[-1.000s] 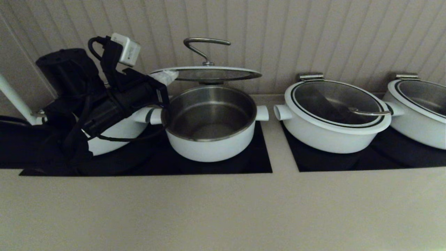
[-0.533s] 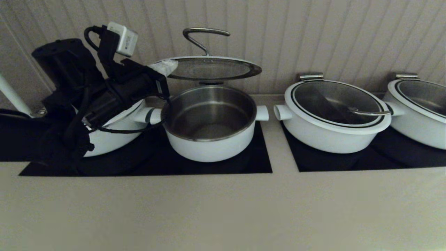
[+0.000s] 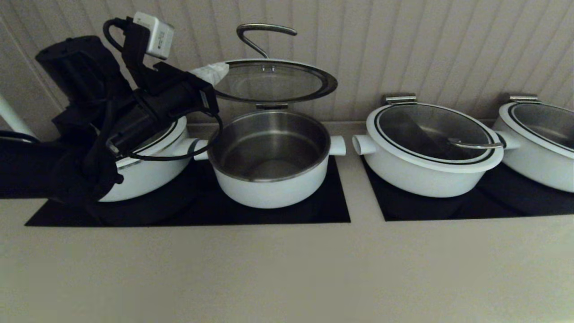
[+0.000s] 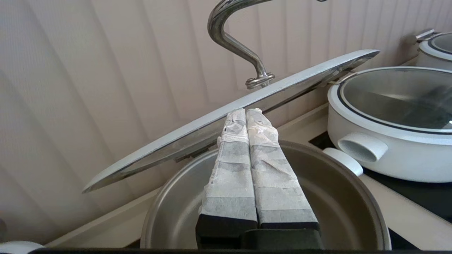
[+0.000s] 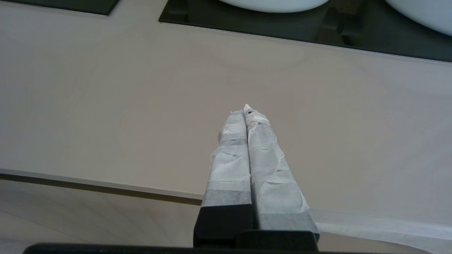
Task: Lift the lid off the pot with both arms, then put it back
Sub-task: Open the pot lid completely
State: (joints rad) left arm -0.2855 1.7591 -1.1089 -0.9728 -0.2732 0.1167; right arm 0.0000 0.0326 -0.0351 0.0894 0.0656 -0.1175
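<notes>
The lid [image 3: 273, 83], glass with a white rim and a curved steel handle [image 3: 264, 31], hangs above the open pot [image 3: 269, 188], tilted so its underside faces me. My left gripper [image 3: 215, 72] is shut, and its taped tips press under the lid's left rim. In the left wrist view the tips [image 4: 246, 112] touch the lid's edge [image 4: 176, 141] above the pot's steel inside [image 4: 335, 190]. My right gripper [image 5: 246, 110] is shut and empty over bare counter, out of the head view.
A wide lidded white pot [image 3: 430, 148] stands to the right, with another [image 3: 538, 139] at the far right. A third pot [image 3: 148, 166] sits behind my left arm. All stand on black hobs [image 3: 341, 211]. A ribbed wall is close behind.
My left gripper has risen, carrying the lid's left rim up. The lid is higher above the pot and shows more of its underside. The pot has not moved.
</notes>
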